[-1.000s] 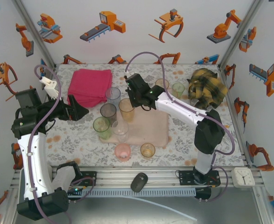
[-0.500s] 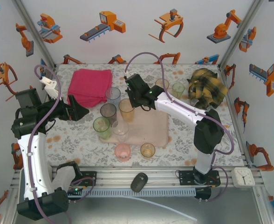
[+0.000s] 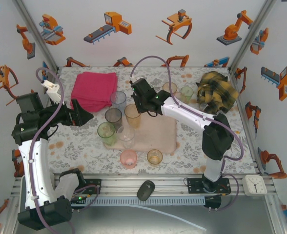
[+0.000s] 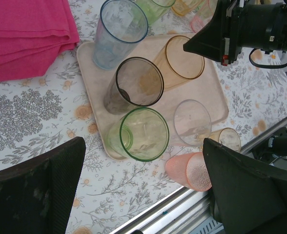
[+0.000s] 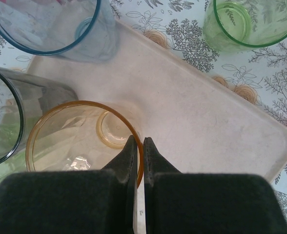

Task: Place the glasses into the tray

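Right jaws: nearly closed, pinching the rim of the orange glass (image 5: 75, 141), which stands on the tray (image 5: 197, 117). Left jaws: spread wide, holding nothing (poised above the counter (image 4: 31, 117) beside the tray). The grey glass (image 4: 136, 85) and clear glass (image 4: 192, 122) also stand on the tray.

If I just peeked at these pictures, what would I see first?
Probably the bunch of colourful glasses crowded on and around the pale pink tray in the middle of the table. The right gripper pinches the rim of the orange glass standing on the tray. A bright pink cloth lies at the back left.
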`<action>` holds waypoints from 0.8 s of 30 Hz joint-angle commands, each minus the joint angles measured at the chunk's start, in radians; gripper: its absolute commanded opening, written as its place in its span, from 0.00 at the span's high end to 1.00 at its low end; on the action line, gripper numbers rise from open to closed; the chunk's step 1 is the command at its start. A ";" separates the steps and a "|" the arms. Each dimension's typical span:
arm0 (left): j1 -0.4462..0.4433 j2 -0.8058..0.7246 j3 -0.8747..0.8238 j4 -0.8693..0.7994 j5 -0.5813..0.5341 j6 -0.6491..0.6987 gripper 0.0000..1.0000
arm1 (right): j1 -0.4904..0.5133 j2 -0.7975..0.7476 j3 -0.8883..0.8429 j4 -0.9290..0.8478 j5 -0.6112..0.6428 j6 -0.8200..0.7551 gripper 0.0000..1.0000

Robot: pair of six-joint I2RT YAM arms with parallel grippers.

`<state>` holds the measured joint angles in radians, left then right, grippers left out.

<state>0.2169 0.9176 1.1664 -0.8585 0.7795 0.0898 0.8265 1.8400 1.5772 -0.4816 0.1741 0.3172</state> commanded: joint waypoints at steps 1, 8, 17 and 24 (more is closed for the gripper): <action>0.004 -0.006 -0.006 0.013 0.027 -0.006 0.02 | 0.005 0.013 -0.003 0.040 0.014 0.004 0.94; 0.006 -0.010 -0.006 0.013 0.028 -0.008 0.02 | 0.005 0.026 -0.011 0.048 0.013 0.010 0.93; 0.009 -0.010 -0.003 0.015 0.037 -0.009 0.02 | 0.005 0.020 -0.035 0.057 0.007 0.028 0.91; 0.009 -0.009 -0.005 0.015 0.037 -0.010 0.02 | 0.004 0.016 -0.044 0.058 0.011 0.030 0.89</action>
<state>0.2176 0.9176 1.1664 -0.8558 0.7860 0.0895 0.8265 1.8572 1.5501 -0.4412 0.1741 0.3260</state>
